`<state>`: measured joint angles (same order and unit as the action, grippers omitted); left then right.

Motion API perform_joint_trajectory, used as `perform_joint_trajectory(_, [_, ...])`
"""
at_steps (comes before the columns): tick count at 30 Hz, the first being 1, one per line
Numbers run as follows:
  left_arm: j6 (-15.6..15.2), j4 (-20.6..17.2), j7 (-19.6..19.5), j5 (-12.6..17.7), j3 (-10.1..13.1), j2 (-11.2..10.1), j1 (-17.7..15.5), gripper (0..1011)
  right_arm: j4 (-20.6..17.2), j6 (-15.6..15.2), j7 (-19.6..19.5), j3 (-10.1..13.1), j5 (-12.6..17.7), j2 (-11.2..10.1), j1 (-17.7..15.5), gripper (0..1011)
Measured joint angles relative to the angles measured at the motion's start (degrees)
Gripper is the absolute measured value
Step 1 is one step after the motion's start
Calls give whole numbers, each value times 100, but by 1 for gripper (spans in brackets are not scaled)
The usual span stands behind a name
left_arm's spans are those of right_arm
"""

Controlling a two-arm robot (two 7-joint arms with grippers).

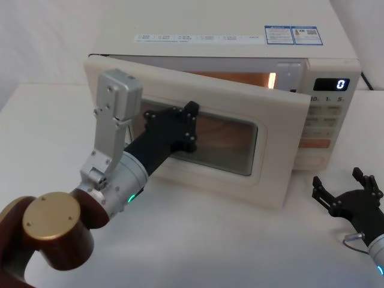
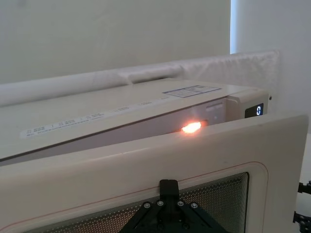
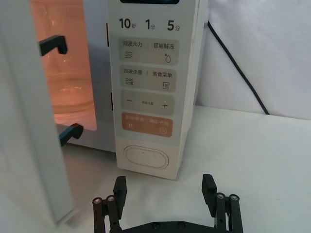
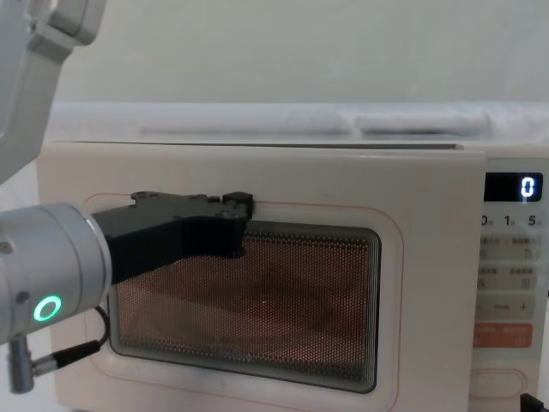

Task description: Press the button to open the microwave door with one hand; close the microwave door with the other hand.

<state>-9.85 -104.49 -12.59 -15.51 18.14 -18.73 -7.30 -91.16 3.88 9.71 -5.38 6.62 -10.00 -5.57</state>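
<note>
The microwave door (image 1: 276,150) stands partly open, hinged at its left, and the lit orange cavity shows behind it. My left gripper (image 1: 189,113) is shut, its tip touching the upper left of the door's dark glass window (image 4: 300,300). The left wrist view shows the same tip (image 2: 168,187) on the door (image 2: 146,165). My right gripper (image 1: 342,189) hovers open over the table, in front of the control panel and apart from it. In the right wrist view the right gripper (image 3: 164,189) is just in front of the wide cream button (image 3: 146,157), with nothing between its fingers.
The control panel (image 1: 324,117) shows "0" on its display (image 4: 527,186), and an orange key (image 3: 144,124) sits above the button. Two black latch hooks (image 3: 53,45) stick out of the door's free edge. A black cable (image 3: 238,68) runs behind the microwave. White table (image 1: 198,240) lies in front.
</note>
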Motion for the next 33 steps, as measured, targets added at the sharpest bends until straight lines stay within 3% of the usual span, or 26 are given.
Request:
perform_joint_trajectory(9, [39,179,35,270,42,249,-203,0,0,0,0,0,0,0,0,1001])
perform_joint_trajectory(33, [18,589,72,544,-32,665,-519,0,0,0,0,0,0,0,0,1001])
